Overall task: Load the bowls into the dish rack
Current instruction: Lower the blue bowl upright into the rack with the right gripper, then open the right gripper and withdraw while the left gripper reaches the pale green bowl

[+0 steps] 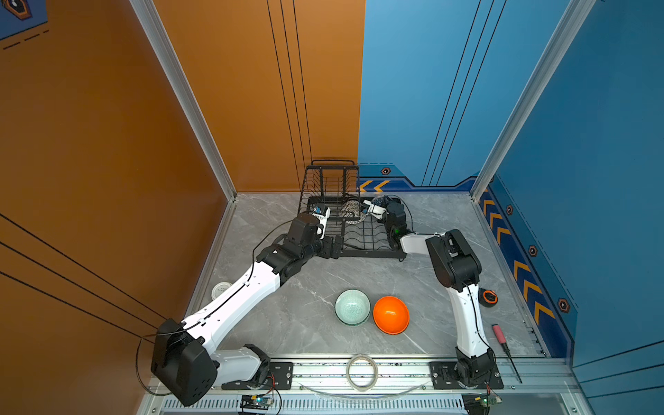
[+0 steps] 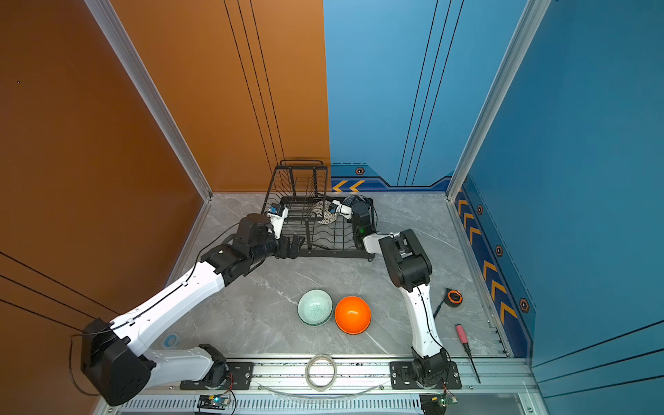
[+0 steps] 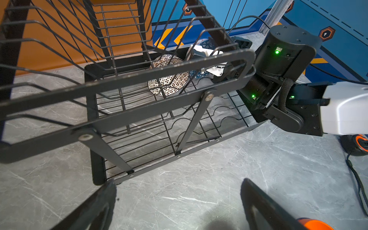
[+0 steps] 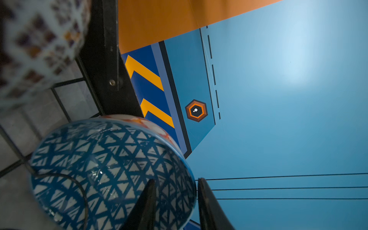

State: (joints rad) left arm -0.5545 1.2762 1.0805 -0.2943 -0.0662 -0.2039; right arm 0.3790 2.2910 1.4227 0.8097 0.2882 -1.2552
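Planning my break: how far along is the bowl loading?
Done: the lattice bowl sits in the dish rack. In hand: the right gripper straddles the rim of the blue triangle bowl inside the rack; grip unclear. To do: the mint bowl and orange bowl wait on the table; the left gripper is open and empty.

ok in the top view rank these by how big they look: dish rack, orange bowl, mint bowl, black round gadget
1. dish rack
2. orange bowl and mint bowl look about alike
3. black round gadget
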